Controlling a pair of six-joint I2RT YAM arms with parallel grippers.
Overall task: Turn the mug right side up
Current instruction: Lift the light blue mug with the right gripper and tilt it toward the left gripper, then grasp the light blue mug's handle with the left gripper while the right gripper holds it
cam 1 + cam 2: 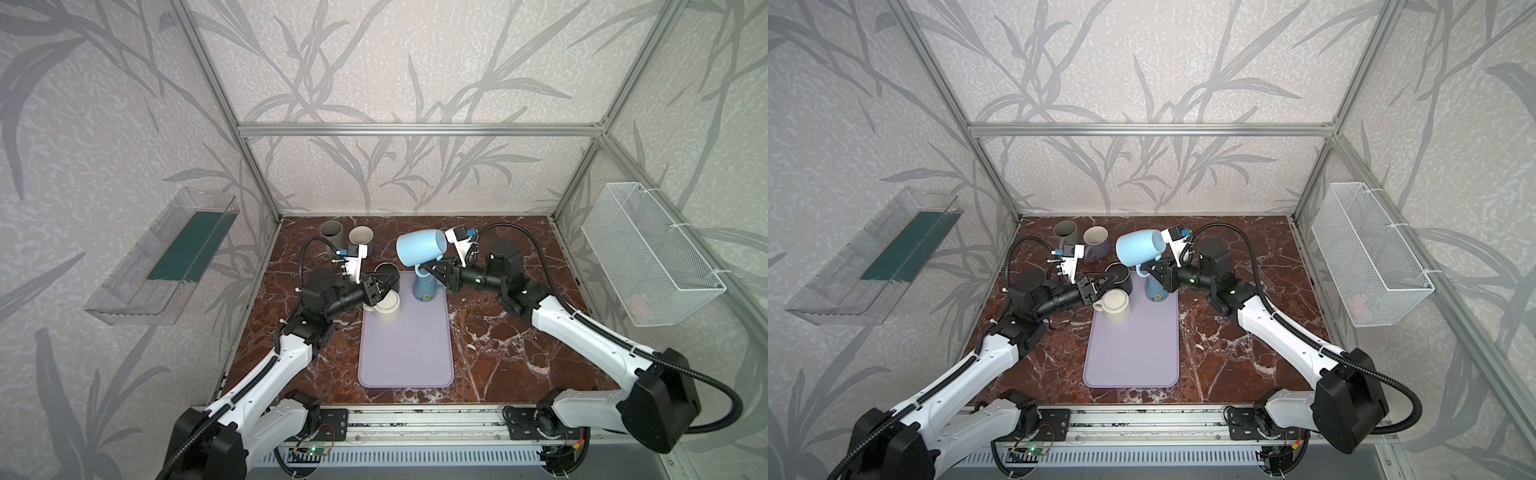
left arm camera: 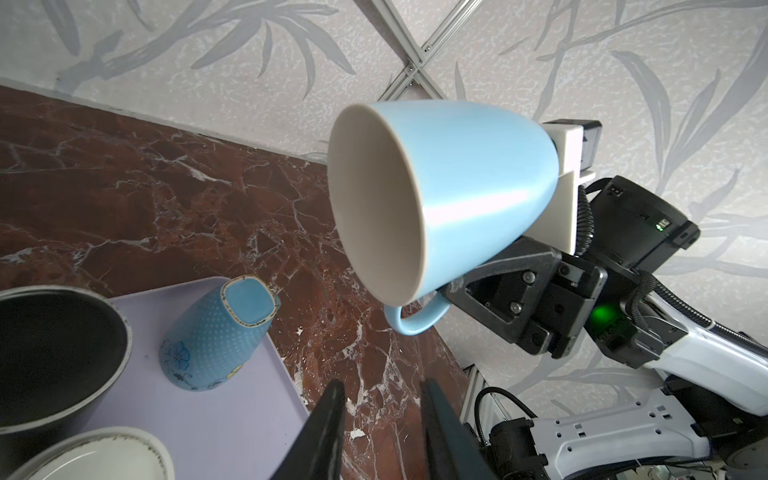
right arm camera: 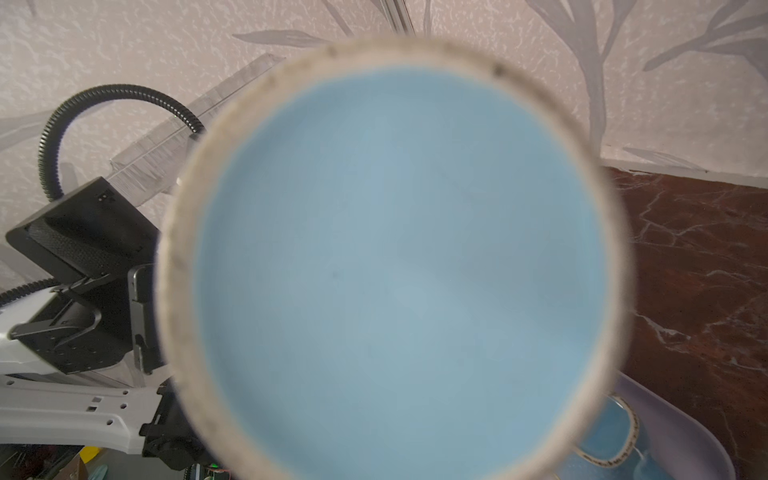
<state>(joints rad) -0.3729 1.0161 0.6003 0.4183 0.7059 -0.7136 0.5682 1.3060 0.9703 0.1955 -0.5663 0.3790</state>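
You are halfway: your right end effector point(image 1: 434, 268) is pinching the handle of the light blue mug point(image 1: 420, 248), which is lying sideways above the desk point(image 1: 519, 353). The left end effector point(image 2: 382, 384) is idling slightly spread and empty. Uprighting and setting down are remaining.

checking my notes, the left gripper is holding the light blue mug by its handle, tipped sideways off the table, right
Not quite: the right gripper, not the left, is holding the light blue mug by its handle, tipped sideways off the table. The left wrist view shows it, with the left gripper open and empty.
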